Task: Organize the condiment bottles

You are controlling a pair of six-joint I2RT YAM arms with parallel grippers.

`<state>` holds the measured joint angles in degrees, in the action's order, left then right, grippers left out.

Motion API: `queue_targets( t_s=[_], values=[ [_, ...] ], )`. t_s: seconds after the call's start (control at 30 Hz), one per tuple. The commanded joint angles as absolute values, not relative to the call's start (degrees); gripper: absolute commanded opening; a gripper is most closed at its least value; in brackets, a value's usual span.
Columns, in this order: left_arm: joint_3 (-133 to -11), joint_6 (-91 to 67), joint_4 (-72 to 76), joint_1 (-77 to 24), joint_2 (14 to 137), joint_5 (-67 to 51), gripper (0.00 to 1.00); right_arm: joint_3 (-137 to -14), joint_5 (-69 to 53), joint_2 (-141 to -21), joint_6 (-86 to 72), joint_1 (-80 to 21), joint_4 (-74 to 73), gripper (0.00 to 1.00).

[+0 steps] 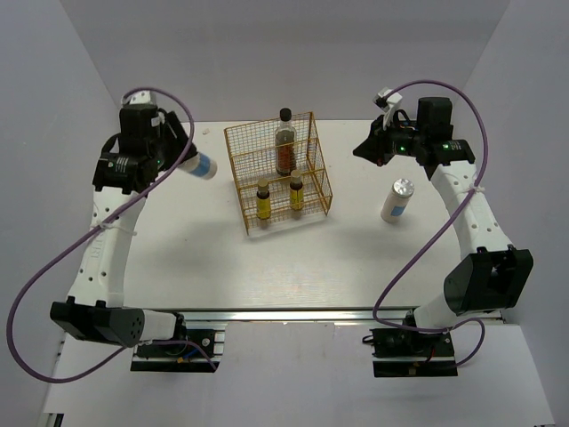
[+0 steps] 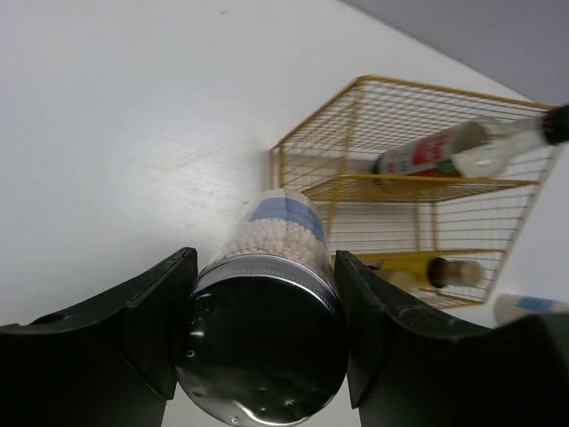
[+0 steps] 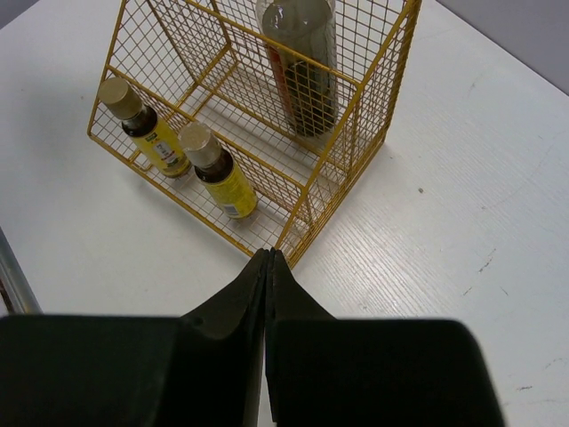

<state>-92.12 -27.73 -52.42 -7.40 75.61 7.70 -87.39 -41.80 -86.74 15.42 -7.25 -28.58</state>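
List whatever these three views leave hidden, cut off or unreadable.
- Tall brown bottle: top cut off by the right wrist view's upper edge.
- Loose white bottle: label too small in the top view; absent from the right wrist view.
- Held white bottle: label mostly hidden behind its own lid, left wrist view.

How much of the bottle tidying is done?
Three are in the gold rack: the tall dark bottle and two yellow bottles. The left gripper is holding one white bottle. The other white bottle stands on the table near the shut, empty right gripper.
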Motion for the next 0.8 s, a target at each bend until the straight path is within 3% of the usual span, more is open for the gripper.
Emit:
queue_targets(
  t_s=[0.0,0.2,0.77],
  values=[
    [-101.3,-25.8,-51.9,-11.5,77.9,2.6,0.00,-87.9,-43.2,-86.3,14.8,-7.0,-26.5,0.02],
    [-111.5,-25.3,-53.2,-17.8,86.7,0.1,0.00,-87.3,-42.5,-85.8,14.8,-7.1,-26.1,0.02],
    [-119.0,-21.6,-50.3,-23.6,100.5,5.9,0.00,-86.8,-41.1,-85.4,14.8,-7.0,-25.6,0.03]
  ],
)
